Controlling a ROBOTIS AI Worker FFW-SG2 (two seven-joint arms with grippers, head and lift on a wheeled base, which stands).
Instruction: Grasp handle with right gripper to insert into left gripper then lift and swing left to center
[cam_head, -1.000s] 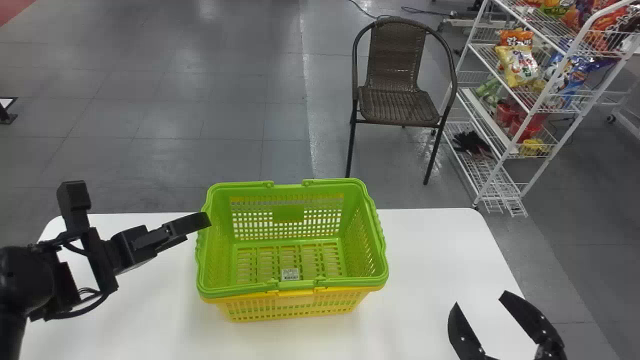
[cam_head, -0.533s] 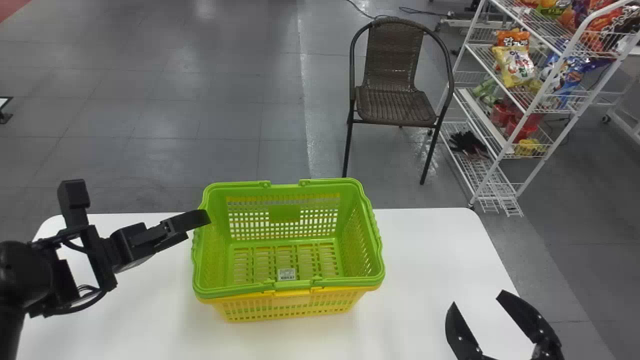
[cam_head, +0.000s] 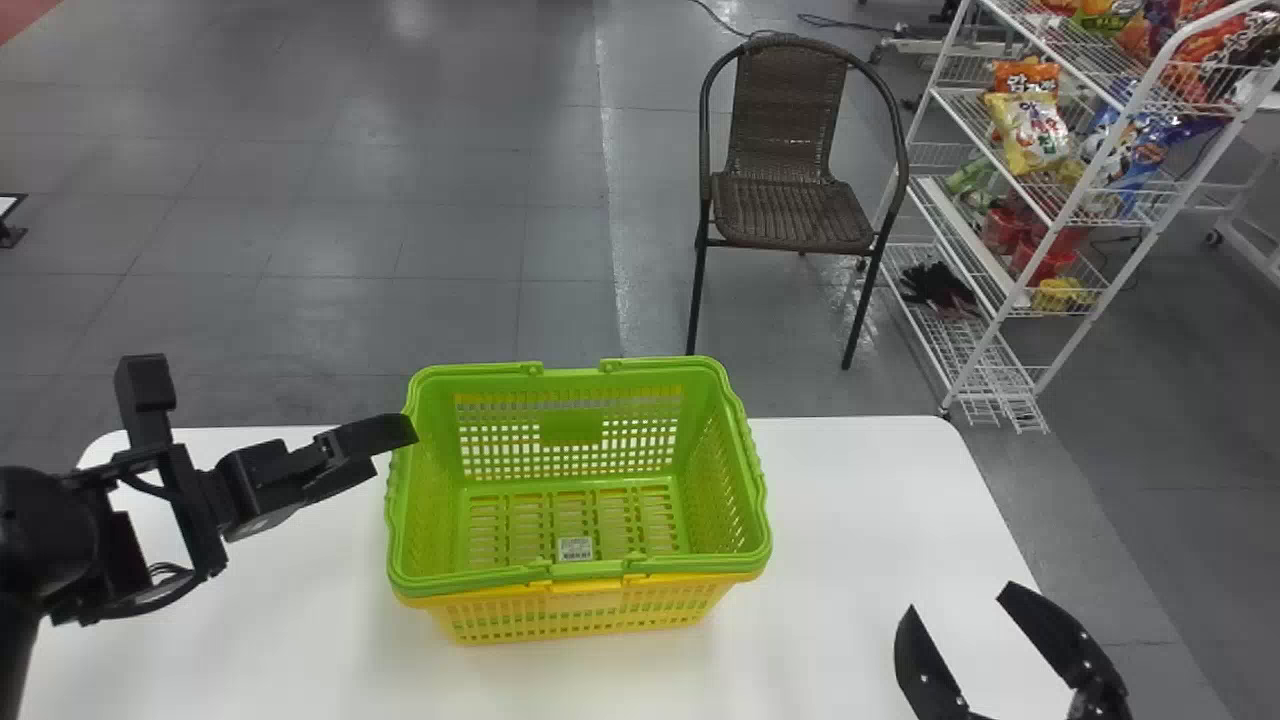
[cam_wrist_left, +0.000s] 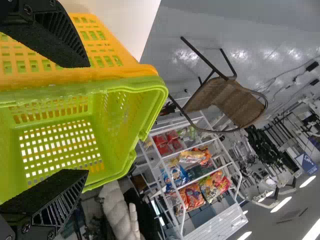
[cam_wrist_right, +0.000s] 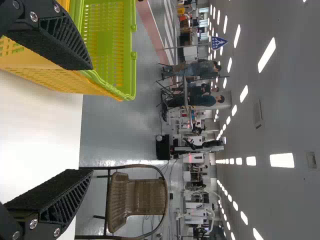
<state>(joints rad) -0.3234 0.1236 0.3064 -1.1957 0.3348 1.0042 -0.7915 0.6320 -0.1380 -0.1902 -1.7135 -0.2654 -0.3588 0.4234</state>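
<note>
Two pairs of jaws, both released and holding nothing.

Item, the left gripper (cam_head: 388, 436): jaws parted wide, set at the left side of the green basket (cam_head: 572, 577). The head view has its end against that basket's left rim; whether they touch, cannot tell.

Item, the right gripper (cam_head: 957, 600): jaws likewise spread, located low at the right of the head view, well apart from the basket, toward the near right part of the table (cam_head: 850, 510).

Item, one left handle (cam_head: 392, 500) and one right handle (cam_head: 755, 460), green, with scalloped grips; both folded down along the green basket's rim, one to each side.

Item, the green basket itself: upright, rectangular, slotted, a small white label (cam_head: 575, 548) on its floor. It sits nested in a yellow basket (cam_head: 580, 612), whose near wall shows below the green rim.

Item, the table: white, rounded corners, bearing both baskets.

Beyond its far edge: one brown woven chair (cam_head: 792, 212) with dark metal frame, on a grey tiled floor (cam_head: 400, 250). To the right of the chair, one white wire rack (cam_head: 965, 235), with snack bags (cam_head: 1035, 130) on its shelves.
</note>
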